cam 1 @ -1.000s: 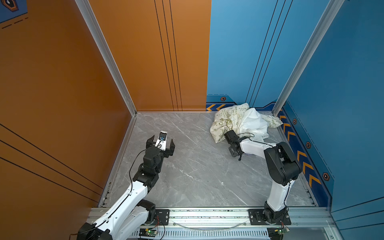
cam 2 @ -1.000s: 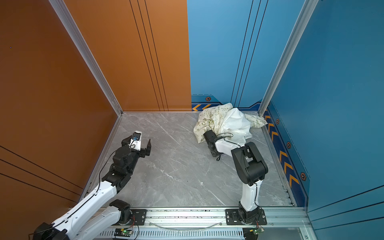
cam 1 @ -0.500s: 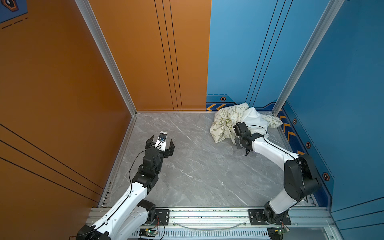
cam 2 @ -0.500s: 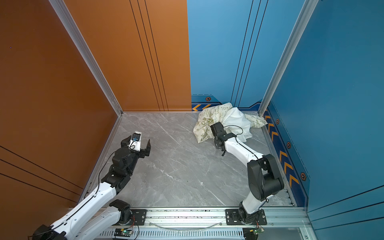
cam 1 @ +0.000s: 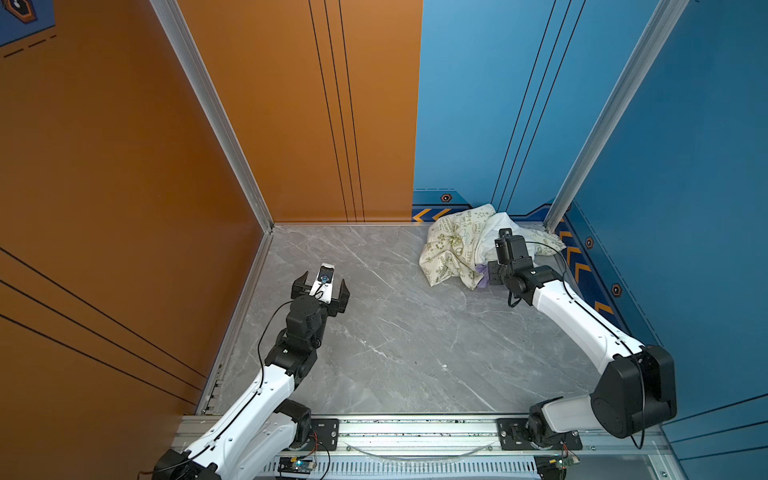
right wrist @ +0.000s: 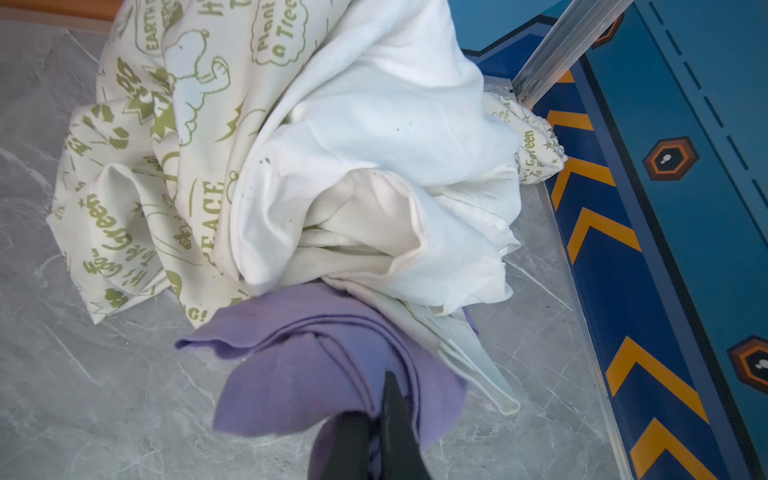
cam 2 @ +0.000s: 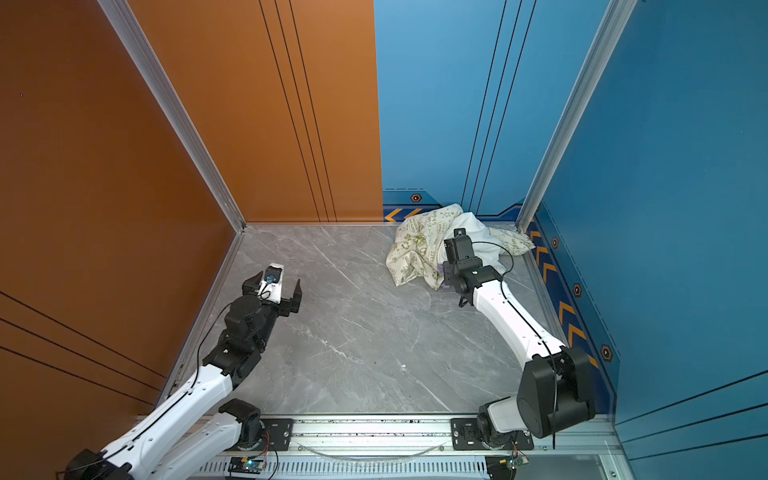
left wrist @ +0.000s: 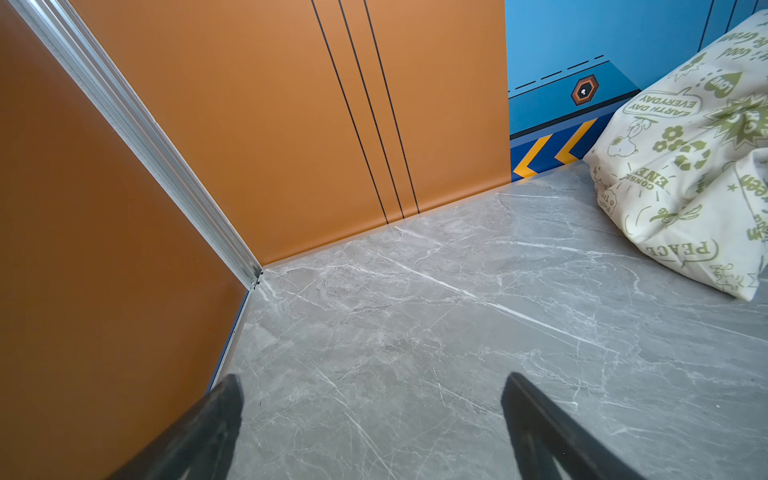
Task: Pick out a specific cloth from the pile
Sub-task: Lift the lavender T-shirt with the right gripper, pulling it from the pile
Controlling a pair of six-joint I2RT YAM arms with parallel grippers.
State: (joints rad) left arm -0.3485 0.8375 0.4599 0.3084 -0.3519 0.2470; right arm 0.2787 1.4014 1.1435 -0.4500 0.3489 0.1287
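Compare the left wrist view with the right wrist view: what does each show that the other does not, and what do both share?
Only the left wrist view: the left gripper, jaws open over bare floor, and the corner post between two orange walls.
Only the right wrist view: the right gripper shut on the lavender cloth, and the white cloth lying over it.
Both: the cream cloth with green print, the grey marble floor, and the orange chevrons on the blue wall.
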